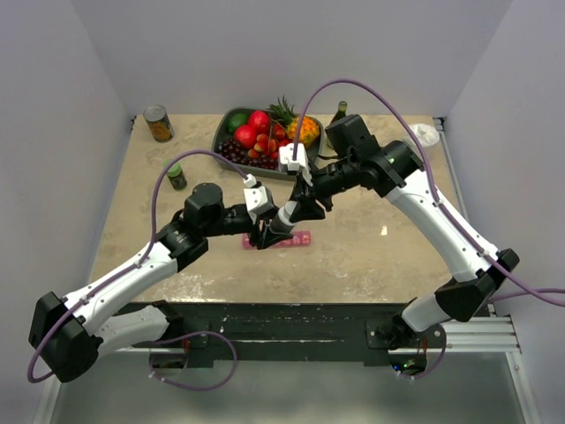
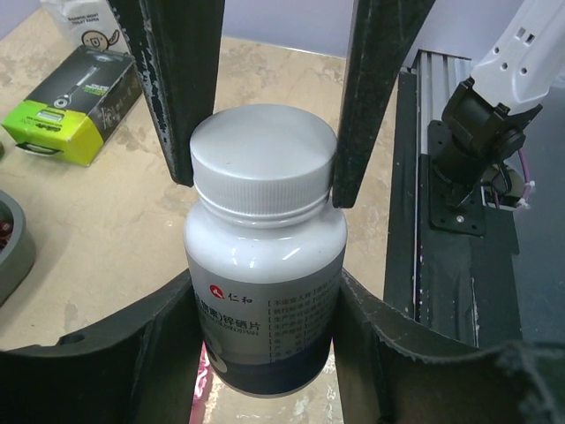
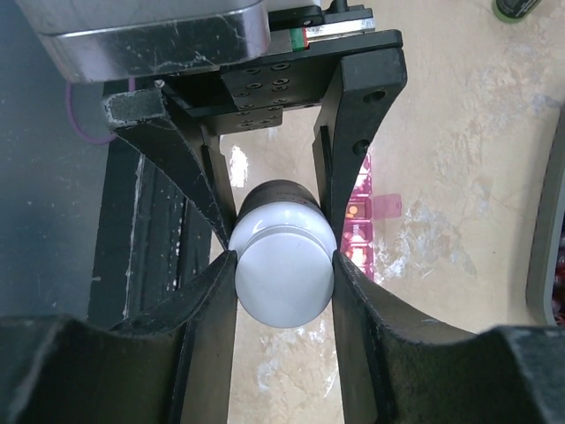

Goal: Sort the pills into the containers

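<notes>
My left gripper (image 2: pixel 265 287) is shut on the body of a white pill bottle (image 2: pixel 265 247) with a dark label band. My right gripper (image 3: pixel 282 261) is shut on the bottle's white cap (image 3: pixel 282 283), and its fingers (image 2: pixel 181 97) show on either side of the cap in the left wrist view. Both grippers meet above the table's middle, the left (image 1: pixel 262 234) and the right (image 1: pixel 284 223). The pink pill-organiser strip (image 1: pixel 291 239) lies on the table just beneath them. In the right wrist view the strip (image 3: pixel 362 221) shows one lid open and orange pills in its compartments.
A bowl of fruit (image 1: pixel 231 119) stands at the back centre. A tin can (image 1: pixel 159 124) and a green-capped jar (image 1: pixel 177 176) stand at the back left. A dark bottle (image 1: pixel 340 113) stands behind the right arm. A green and black box (image 2: pixel 71 110) lies on the table. The table's front edge is close.
</notes>
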`<state>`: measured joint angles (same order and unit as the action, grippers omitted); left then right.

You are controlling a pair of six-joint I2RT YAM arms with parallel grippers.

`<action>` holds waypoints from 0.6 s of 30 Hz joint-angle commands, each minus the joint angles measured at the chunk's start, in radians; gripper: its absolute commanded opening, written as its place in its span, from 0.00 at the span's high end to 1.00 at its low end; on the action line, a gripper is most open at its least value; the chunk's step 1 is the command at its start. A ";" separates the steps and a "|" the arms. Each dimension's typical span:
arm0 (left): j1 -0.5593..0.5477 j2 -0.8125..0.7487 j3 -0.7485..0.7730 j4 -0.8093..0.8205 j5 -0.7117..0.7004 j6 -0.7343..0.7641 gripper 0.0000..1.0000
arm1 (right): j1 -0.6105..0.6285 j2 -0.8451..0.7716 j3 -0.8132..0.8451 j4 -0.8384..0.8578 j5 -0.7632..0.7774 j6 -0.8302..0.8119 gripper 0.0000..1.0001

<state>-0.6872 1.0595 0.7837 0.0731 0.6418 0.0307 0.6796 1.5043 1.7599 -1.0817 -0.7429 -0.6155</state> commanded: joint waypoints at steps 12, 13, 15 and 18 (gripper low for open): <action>0.008 -0.059 -0.049 0.113 0.041 -0.023 1.00 | -0.023 0.028 0.155 -0.052 -0.177 -0.020 0.79; 0.008 -0.059 -0.047 0.113 0.042 -0.025 1.00 | -0.025 0.027 0.151 -0.052 -0.177 -0.021 0.79; 0.008 -0.058 -0.046 0.116 0.044 -0.023 1.00 | -0.025 0.027 0.139 -0.052 -0.173 -0.026 0.79; 0.008 -0.059 -0.041 0.122 0.044 -0.025 1.00 | -0.023 0.025 0.124 -0.061 -0.164 -0.035 0.78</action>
<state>-0.6865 1.0161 0.7322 0.1413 0.6640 0.0185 0.6586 1.5337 1.8812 -1.1168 -0.8806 -0.6296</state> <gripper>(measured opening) 0.573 0.436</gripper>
